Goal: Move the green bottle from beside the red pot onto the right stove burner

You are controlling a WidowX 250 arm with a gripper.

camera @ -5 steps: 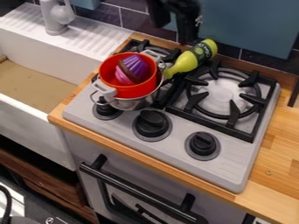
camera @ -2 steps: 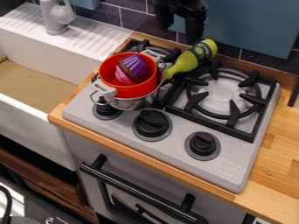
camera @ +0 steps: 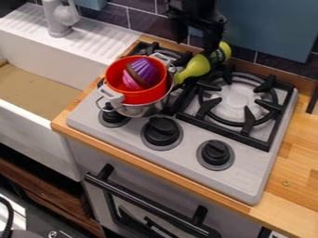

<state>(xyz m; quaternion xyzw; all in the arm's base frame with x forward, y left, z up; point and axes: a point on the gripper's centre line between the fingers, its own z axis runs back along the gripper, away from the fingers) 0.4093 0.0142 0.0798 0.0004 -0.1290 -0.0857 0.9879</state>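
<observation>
A yellow-green toy bottle with a dark label is laid at a slant on the back of a small grey stove, its narrow end pointed at a pot and its broad base set toward the tiled wall. It is probably kept from rolling by the raised bars of the black grate and by the pot beside it, though whether bottle and pot touch cannot be told. Part of the bottle is hidden by the black gripper, which hangs above it with its two fingers pointed down and spread apart; nothing is seen held between them, and contact with the bottle cannot be confirmed. Beside the bottle's narrow end, a silver metal pot is placed over the left burner, and a red pot is nested inside, apparently held upright by the metal walls. Purple, pink and brown cup-like pieces are heaped in the red pot, tilted against one another in the tight space. Black control knobs are lined along the stove's front edge. Farther out, wooden counter is seen at right, and a white sink with a grey faucet at left.
</observation>
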